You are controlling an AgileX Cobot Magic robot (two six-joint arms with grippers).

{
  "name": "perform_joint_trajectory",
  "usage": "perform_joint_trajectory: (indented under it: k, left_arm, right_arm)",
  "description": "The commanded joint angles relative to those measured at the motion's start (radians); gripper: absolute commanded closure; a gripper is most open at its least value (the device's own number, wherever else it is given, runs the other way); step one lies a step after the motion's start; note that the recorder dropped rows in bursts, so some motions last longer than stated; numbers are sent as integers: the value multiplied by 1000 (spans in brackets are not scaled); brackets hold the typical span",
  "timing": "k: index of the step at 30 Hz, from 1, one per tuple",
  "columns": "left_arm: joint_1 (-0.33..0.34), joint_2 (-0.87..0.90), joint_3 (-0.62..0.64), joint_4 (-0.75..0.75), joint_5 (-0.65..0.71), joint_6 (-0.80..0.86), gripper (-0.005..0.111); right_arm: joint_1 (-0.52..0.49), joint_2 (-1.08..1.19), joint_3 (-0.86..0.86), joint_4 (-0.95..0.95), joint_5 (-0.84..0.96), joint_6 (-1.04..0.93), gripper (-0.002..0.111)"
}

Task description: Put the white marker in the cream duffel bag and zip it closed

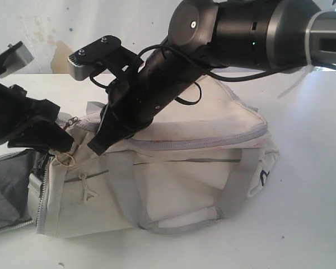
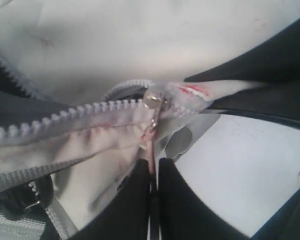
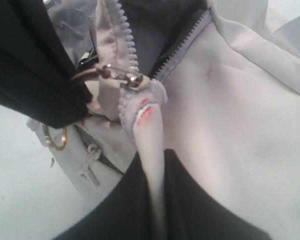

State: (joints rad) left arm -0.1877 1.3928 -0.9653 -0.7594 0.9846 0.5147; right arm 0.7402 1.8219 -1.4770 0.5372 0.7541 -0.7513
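— Two tools, both at the same end of the bag?

— Both, at about nine o'clock on the cream duffel bag, which sits on the tabletop. The left tool is clamped right down on the zip pull, with nothing else in its grip. The right tool, whose arm reaches in from one o'clock, is pinched tight on the stained cream cloth along the zip, just behind the slider.

— And the white marker?

— Nowhere I can see, and neither tool has it. I'd guess it's already inside, but the opening doesn't show me enough to be sure.

— So how much of the zip is done?

— Most of it, by my reckoning. The slider sits right against the stained cloth. Past it the two rows of teeth stand apart with grey lining showing between them. From where I stand, the bag's end at eight o'clock gapes wide.

— What's left, then?

— Only the last stretch, at the bag's left end, I'd say. One tool would hold the cloth as an anchor while the other draws the pull along the teeth until that grey gap is gone.
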Motion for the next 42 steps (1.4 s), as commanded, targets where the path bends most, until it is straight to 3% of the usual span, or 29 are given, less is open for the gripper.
perform_joint_trajectory:
  k: [1,7,15,20,26,29,32,34,42]
  left_arm:
    - [1,-9,-95,134,106,-150,107]
    - [71,-9,-186,215,236,-243,107]
    - [168,-9,-255,222,236,-280,107]
    - [175,-9,-272,149,236,-280,107]
    - [175,-9,-272,69,236,-225,107]
    - [175,-9,-272,73,236,-223,107]
    - [175,-9,-270,90,236,-223,107]
    - [175,-9,-270,104,236,-223,107]
    - [175,-9,-270,151,236,-157,107]
  right_arm:
    - [-4,-6,0,-71,32,5,108]
    - [-4,-6,0,-172,56,-14,108]
    - [-4,-8,0,-168,68,-227,108]
    - [-4,-11,0,-94,53,-278,108]
    - [-4,-11,0,-47,52,-148,108]
    - [-4,-11,0,-47,54,-102,100]
    - [-4,-11,0,-47,47,-100,78]
    - [-4,-11,0,-47,45,-85,71]
    - [-4,-60,0,-86,50,255,66]
